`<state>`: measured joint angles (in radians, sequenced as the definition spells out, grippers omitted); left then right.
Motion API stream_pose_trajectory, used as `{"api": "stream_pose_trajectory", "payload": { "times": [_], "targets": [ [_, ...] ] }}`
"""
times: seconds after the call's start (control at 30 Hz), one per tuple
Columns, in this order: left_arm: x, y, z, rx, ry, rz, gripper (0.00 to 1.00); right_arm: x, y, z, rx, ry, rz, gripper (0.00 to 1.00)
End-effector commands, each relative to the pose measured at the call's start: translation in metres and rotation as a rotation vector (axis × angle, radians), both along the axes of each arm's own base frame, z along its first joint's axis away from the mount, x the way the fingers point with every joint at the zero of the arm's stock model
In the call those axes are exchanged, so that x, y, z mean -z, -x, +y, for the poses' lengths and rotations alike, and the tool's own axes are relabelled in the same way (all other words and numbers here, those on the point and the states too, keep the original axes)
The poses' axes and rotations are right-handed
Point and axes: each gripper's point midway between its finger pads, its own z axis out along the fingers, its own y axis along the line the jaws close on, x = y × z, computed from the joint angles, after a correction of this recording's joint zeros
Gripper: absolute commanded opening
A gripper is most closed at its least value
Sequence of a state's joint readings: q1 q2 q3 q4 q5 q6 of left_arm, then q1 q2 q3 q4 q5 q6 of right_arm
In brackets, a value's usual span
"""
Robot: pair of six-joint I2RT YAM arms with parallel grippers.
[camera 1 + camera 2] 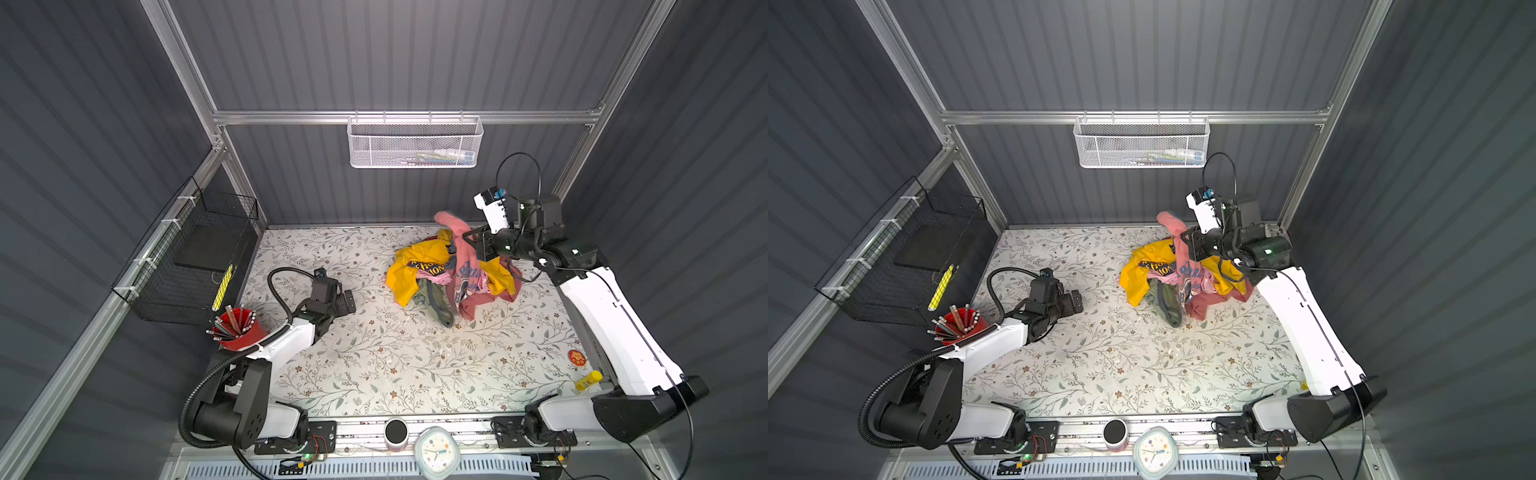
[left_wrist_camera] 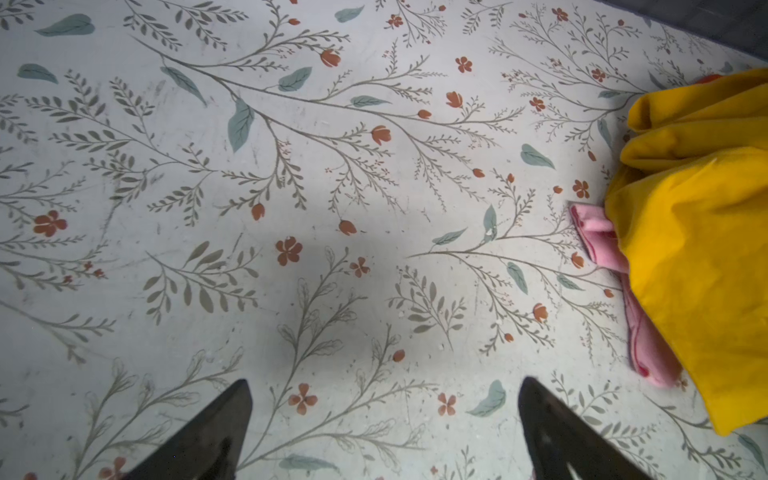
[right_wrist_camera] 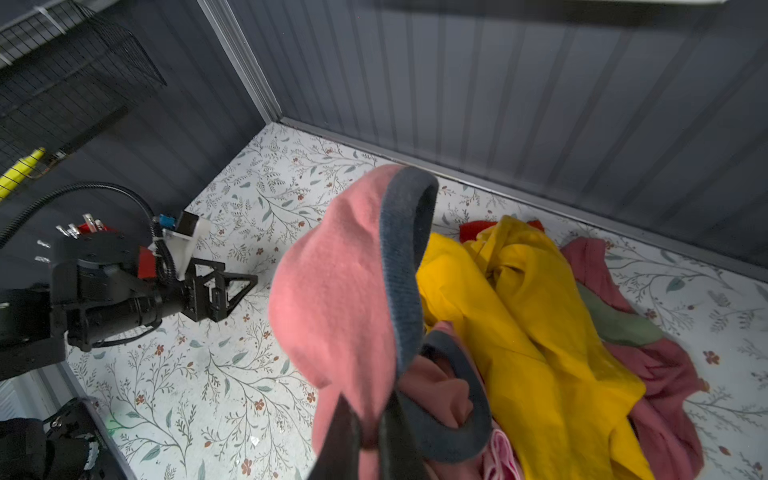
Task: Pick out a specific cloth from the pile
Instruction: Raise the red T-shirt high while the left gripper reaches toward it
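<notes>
Right wrist view shows the right gripper [image 3: 368,415] pinched on the cloth [image 3: 332,291] by its navy collar [image 3: 407,249], raised above the pile [image 3: 519,311] far right; soft, light, limp, its tail probably snagged. Left gripper [image 2: 385,380] gapes empty.

- The print on the cloth [image 1: 463,276] is bunched up and too small to read.
- The right gripper [image 3: 368,430] is cut off by the picture's edge and half hidden in the cloth.
- The things inside the white basket [image 1: 374,143] are too small to tell.
</notes>
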<state>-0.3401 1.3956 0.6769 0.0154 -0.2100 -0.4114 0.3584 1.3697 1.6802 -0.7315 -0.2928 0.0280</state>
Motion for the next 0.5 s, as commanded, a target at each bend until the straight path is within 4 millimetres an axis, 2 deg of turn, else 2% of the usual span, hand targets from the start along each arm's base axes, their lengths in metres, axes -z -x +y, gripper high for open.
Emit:
{"api": "stream_pose_trajectory", "payload": {
  "times": [0.0,0.03,0.17,0.33,0.47],
  "targets": [
    [-0.005,-0.007,-0.012,0.037,-0.024,-0.014,1.00,-0.052,0.012,0.000,-0.021,-0.074,-0.122,0.00],
    [-0.005,-0.008,-0.015,0.044,-0.025,-0.015,1.00,-0.059,0.018,0.005,-0.055,-0.096,-0.128,0.00],
    [-0.005,-0.011,-0.028,0.072,-0.028,-0.016,1.00,-0.077,0.020,0.008,-0.074,-0.128,-0.159,0.00],
    [-0.007,-0.013,-0.044,0.111,-0.025,-0.024,1.00,-0.108,0.022,0.015,-0.113,-0.186,-0.202,0.00],
    [-0.022,-0.013,-0.063,0.160,-0.011,-0.065,1.00,-0.134,0.020,0.019,-0.141,-0.245,-0.225,0.00]
  ]
}}
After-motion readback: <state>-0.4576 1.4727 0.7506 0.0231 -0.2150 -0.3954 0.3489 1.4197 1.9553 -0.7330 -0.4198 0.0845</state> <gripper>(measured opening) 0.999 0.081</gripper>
